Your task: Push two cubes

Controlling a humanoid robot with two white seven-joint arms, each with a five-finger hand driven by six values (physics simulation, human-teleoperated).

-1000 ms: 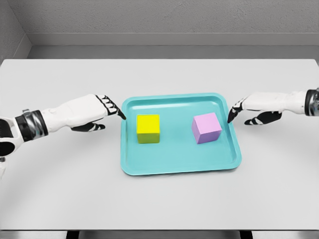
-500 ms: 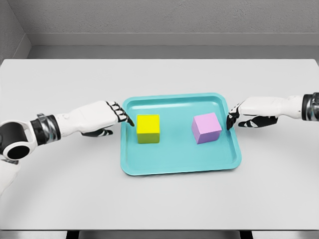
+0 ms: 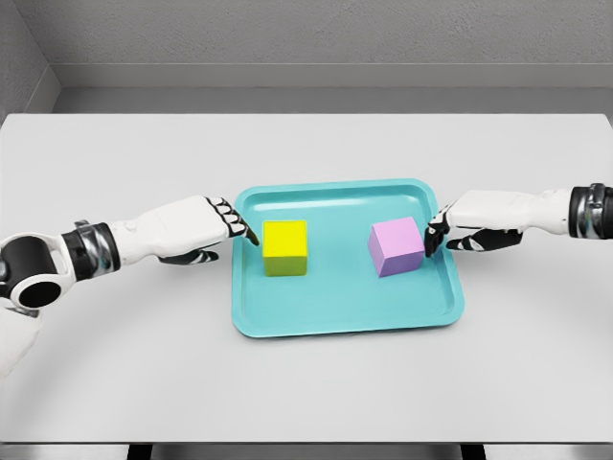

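head view shows a white bench (image 3: 306, 374) carrying a teal tray (image 3: 345, 316), with a yellow cube (image 3: 285, 246) left of centre in it and a pink cube (image 3: 397, 245) right of centre, well apart from each other. the left hand (image 3: 206, 225) reaches over the tray's left rim, fingers (image 3: 244, 233) drawn together into a point and holding nothing, tip just beside or touching the yellow cube's left face. the right hand (image 3: 469, 225) mirrors it over the right rim, fingers (image 3: 433, 235) bunched and empty, tip just beside the pink cube; i cannot tell if it touches.

biggest risk, as i judge it: a hand dragging on the raised rim could shove the whole tray across the bench, taking both cubes with it. next, uneven pushes could drive one cube past centre into the other. smaller: a contact high or off-centre on a face could tip or spin a cube, letting the tip slide off its corner.
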